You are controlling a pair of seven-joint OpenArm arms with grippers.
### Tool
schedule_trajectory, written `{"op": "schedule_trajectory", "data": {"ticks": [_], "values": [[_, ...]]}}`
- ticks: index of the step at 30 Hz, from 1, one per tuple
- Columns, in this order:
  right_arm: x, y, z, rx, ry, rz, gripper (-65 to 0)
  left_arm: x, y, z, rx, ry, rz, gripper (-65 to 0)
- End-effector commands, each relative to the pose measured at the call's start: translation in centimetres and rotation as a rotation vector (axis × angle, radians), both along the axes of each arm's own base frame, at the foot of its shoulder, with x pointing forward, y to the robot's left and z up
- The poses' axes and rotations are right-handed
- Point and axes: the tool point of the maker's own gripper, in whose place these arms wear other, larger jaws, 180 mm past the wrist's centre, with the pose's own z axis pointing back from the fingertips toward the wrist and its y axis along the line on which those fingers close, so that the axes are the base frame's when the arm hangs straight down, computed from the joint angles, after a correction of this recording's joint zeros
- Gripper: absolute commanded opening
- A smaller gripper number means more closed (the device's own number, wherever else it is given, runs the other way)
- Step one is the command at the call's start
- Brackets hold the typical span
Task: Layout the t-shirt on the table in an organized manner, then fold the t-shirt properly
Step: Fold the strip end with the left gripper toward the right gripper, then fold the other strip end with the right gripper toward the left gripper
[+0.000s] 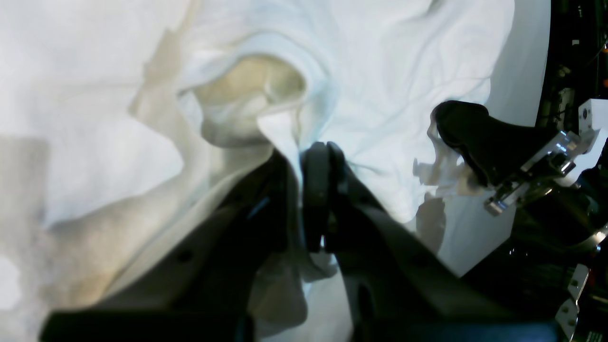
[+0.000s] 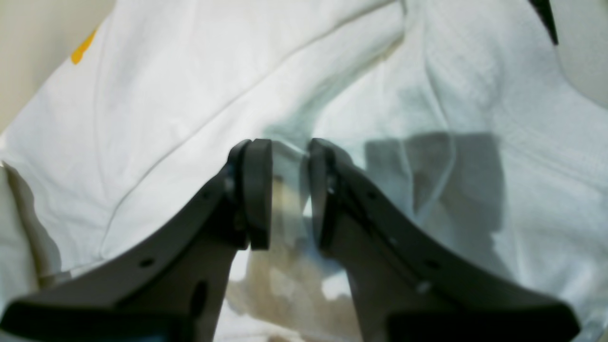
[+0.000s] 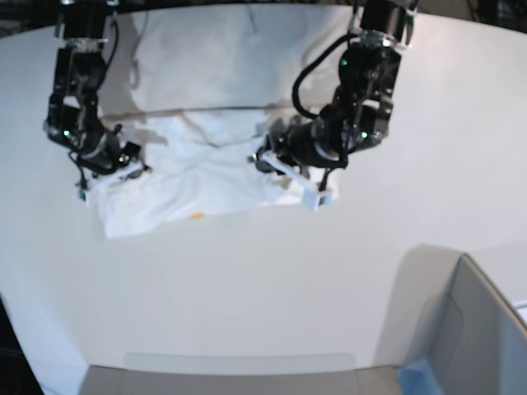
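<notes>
Only the left gripper pinches the crumpled white cotton t-shirt (image 3: 198, 177) on the smooth white table (image 3: 272, 271): left gripper (image 1: 322, 164) clamped tight, right gripper (image 2: 289, 164) narrowly parted over the cloth.

A grey box (image 3: 482, 329) with a blue corner sits at the lower right of the base view. A flat grey strip (image 3: 239, 370) runs along the bottom edge. The top corners of that view are dark. Bright light falls from above and makes soft grey shadows.
</notes>
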Motion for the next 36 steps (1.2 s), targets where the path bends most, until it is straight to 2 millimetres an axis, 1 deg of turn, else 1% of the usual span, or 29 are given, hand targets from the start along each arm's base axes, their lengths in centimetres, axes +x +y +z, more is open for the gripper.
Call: {"op": "schedule_trajectory", "data": {"ticks": [1, 7, 11, 15, 16, 18, 20, 22, 24, 26, 32, 33, 36], "values": [[-1.3, 0.5, -0.8, 0.015, 0.071, 0.02, -49.9, 1.1, -0.2, 1.4, -0.016, -0.052, 0.012, -65.0], [-1.3, 0.5, -0.8, 0.015, 0.071, 0.02, -49.9, 1.2, -0.2, 1.4, -0.016, -0.061, 0.015, -65.0], [-1.3, 0.5, -0.8, 0.015, 0.071, 0.02, -49.9, 1.2, -0.1, 0.9, -0.011, -0.048, 0.019, -65.0], [-1.3, 0.5, -0.8, 0.015, 0.071, 0.02, -49.9, 1.9, 0.1, 1.1, -0.011, -0.08, 0.047, -65.0], [-1.3, 0.5, -0.8, 0.015, 0.071, 0.02, -49.9, 1.9, 0.2, 1.2, -0.011, -0.081, 0.052, -62.0], [-1.3, 0.5, -0.8, 0.015, 0.071, 0.02, -49.9, 2.2, 0.4, 1.3, -0.011, -0.095, 0.072, -53.1], [-1.2, 0.5, -0.8, 0.015, 0.069, 0.02, -49.9, 2.5, 1.0, 1.4, -0.012, -0.09, 0.136, -47.3], [-1.2, 0.5, -0.8, 0.015, 0.069, 0.02, -49.9, 2.9, 1.8, 2.0, -0.017, -0.08, 0.224, -44.3], [-1.2, 0.5, -0.8, 0.015, 0.069, 0.02, -49.9, 3.0, 2.1, 2.8, -0.024, -0.08, 0.263, -44.0], [-1.2, 0.5, -0.8, 0.015, 0.069, 0.02, -49.9, 2.9, 1.1, 3.4, -0.03, -0.093, 0.236, -44.0], [-1.2, 0.5, -0.8, 0.015, 0.069, 0.02, -49.9, 1.8, -1.0, 3.4, -0.031, -0.094, 0.171, -44.2], [-1.2, 0.5, -0.8, 0.015, 0.069, 0.02, -49.9, 1.8, -1.1, 3.5, -0.031, -0.099, 0.168, -44.2], [-1.2, 0.5, -0.8, 0.015, 0.069, 0.02, -49.9, 1.8, -0.9, 4.7, -0.043, -0.135, 0.17, -44.2]]}}
